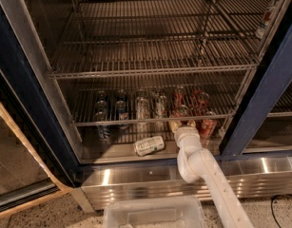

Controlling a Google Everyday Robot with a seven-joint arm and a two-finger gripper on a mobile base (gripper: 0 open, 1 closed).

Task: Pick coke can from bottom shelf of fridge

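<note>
The fridge stands open, with a dark blue frame and grey wire racks. Several red coke cans stand at the right of the bottom shelf, seen partly through the rack above. One coke can is just right of my white arm. Another red can is straight ahead of my gripper. The gripper reaches in over the shelf's steel front strip, and the pale finger pads at its tip show just above the wrist, against the red cans.
A white/silver can lies on its side at the shelf front, left of my arm. Dark blue cans and clear bottles stand further left. A ribbed steel base panel and a clear plastic bin are below.
</note>
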